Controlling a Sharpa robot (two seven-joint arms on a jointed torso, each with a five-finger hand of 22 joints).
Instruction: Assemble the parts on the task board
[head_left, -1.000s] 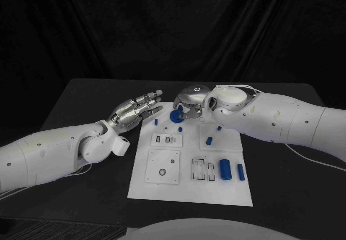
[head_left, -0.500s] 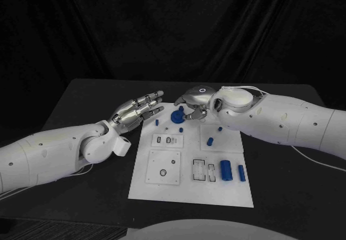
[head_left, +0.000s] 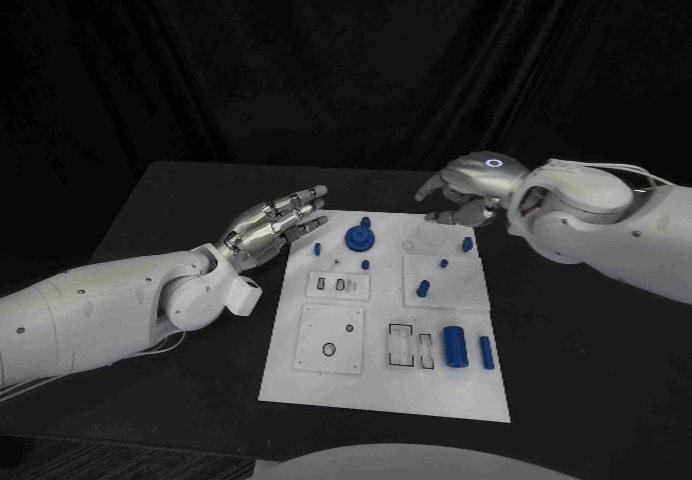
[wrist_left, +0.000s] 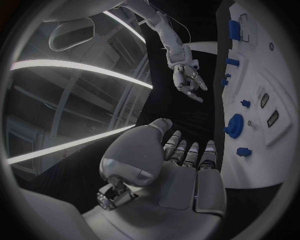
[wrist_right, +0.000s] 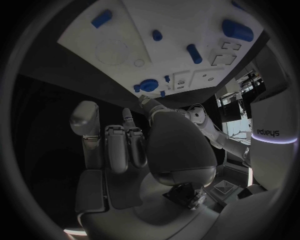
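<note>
black table (head_left: 173, 200), one task board (head_left: 382, 385)

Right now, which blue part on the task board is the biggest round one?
The blue disc with a knob, near the board's far edge; the others are slim pegs or cylinders.

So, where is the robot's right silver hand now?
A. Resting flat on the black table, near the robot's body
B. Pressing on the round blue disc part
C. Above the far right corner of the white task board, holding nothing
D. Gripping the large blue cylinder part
C: the right silver hand hovers over the far right corner of the white task board, fingers curled around nothing.
</note>
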